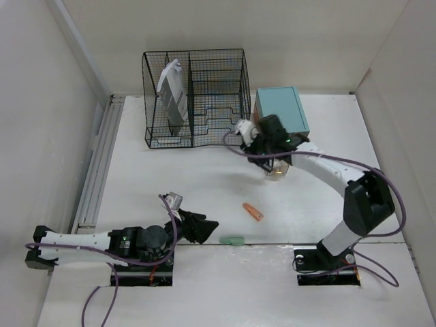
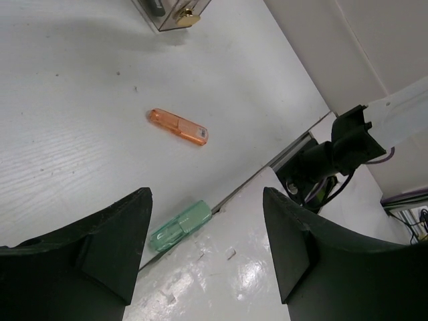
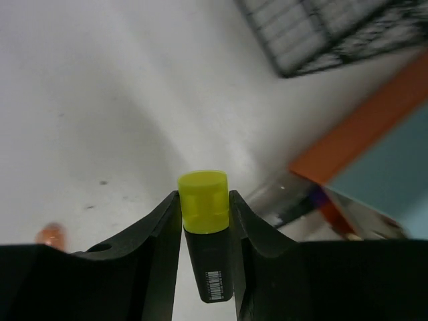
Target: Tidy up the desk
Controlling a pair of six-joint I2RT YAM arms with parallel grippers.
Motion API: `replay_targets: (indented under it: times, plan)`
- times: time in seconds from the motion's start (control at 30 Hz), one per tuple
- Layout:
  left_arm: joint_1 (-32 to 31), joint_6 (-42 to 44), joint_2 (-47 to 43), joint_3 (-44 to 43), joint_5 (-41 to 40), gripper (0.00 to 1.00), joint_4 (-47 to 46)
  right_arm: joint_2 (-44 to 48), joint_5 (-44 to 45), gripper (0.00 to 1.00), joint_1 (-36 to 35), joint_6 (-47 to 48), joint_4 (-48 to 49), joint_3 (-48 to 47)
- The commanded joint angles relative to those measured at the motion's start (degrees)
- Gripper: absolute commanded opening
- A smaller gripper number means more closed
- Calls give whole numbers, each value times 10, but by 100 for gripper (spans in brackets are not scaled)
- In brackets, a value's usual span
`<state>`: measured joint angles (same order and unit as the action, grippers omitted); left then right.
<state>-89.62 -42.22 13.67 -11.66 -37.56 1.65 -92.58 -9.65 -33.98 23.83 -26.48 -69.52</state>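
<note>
On the white desk point(image 1: 191, 177), my right gripper point(image 3: 204, 204) is shut on a black highlighter with a yellow cap point(image 3: 207, 261), which stands upright between the fingers. In the top view this gripper point(image 1: 271, 146) hovers by the teal-topped drawer box point(image 1: 281, 110), over its pulled-out clear drawer point(image 1: 276, 170). My left gripper point(image 2: 206, 194) is open and holds nothing, raised near the front seam. A green translucent marker point(image 2: 180, 226) lies just beyond its left finger. An orange translucent marker point(image 2: 178, 126) lies farther out.
A black wire rack point(image 1: 197, 95) stands at the back with a grey-and-white booklet point(image 1: 172, 92) upright in its left slot. White walls close in the sides. The right arm's base point(image 1: 325, 259) sits at the near edge.
</note>
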Motion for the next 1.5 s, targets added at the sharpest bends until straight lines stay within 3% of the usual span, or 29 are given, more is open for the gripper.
replay_targets:
  times: [0.0, 0.2, 0.37, 0.77, 1.3, 1.47]
  plan:
    - [-3, 12, 0, 2, -2, 63, -35, 48, -103, 0, 71, 29, 48, -20]
    - [-3, 12, 0, 8, -2, 63, -45, 98, -180, 0, 166, 62, 88, -5]
    - [-3, 17, 5, 8, -2, 63, -46, 50, -295, 0, 204, 96, 48, -37]
    - [-3, 12, -19, 18, 3, 63, -34, 11, -313, 0, 216, 142, 31, -11]
    - [-3, 12, -36, 18, 3, 63, -17, 3, -275, 36, 222, 147, 3, -6]
    - [-3, 12, -36, 18, 3, 63, -17, 3, -275, 36, 222, 147, 3, -6]
